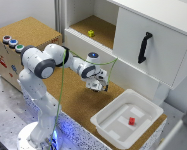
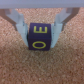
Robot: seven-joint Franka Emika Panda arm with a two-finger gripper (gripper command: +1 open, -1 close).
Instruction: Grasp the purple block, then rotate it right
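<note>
Arm (image 1: 48,62) reaches out from its white base at the exterior view's lower left, elbow bent, forearm running toward the exterior view's right over the cork table (image 1: 73,102). Wrist pitched down, gripper (image 1: 98,87) low over the cork, just in front of the white cabinet (image 1: 153,45). A green cable (image 1: 60,95) loops from the wrist down toward the base.

Wrist view: gripper (image 2: 40,31) has its two pale fingers (image 2: 18,22) pressed against opposite sides of the purple block (image 2: 39,36), jaws closed on it. Block sits between the fingers, square to them, with yellow lettering on its top and front faces. Whether its underside touches the cork or is just clear of it cannot be told.

In the exterior view the block is hidden by the gripper body; only the hand's dark and white parts show there. Wrist picture is blurred, finger edges soft, finger roots cut off by the frame.

Cork surface is speckled tan, granular. Block is a cube, dark purple, with sharp edges. White plastic bin (image 1: 127,118) at the table's end on the exterior view's right, shallow, rounded corners, holding a small red block (image 1: 131,120). A yellow block (image 1: 91,33) lies on the cork-lined shelf of the cabinet. Cabinet door carries a black handle (image 1: 144,47). Wooden box (image 1: 23,42) at the exterior view's left carries coloured buttons (image 1: 13,43).
</note>
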